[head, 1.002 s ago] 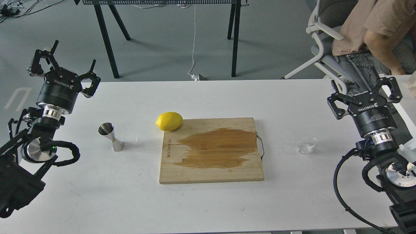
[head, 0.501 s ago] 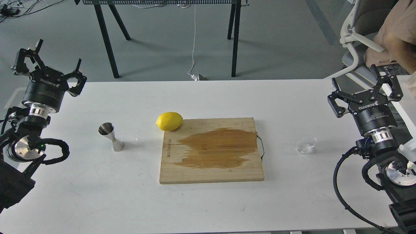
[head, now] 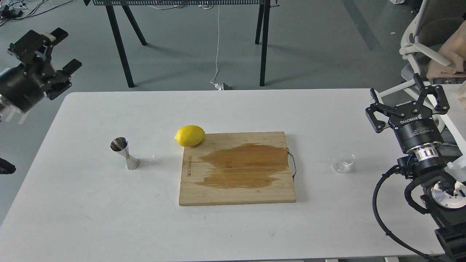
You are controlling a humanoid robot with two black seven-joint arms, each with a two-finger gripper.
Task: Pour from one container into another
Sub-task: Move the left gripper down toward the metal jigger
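Black and splayed wide, my left end effector (head: 54, 51) has swung out past the tabletop's (head: 233, 225) left edge, higher and farther off than half a second ago. My right end effector (head: 407, 100) has barely shifted, fingers spread wide and holding nothing, near the glass cup (head: 343, 161) at the right. That low, clear cup stands upright. Well apart on the left, the shiny hourglass jigger (head: 124, 153) stands upright too. Between them lie a smooth lemon (head: 189, 135) and a stained wooden board (head: 236, 168).
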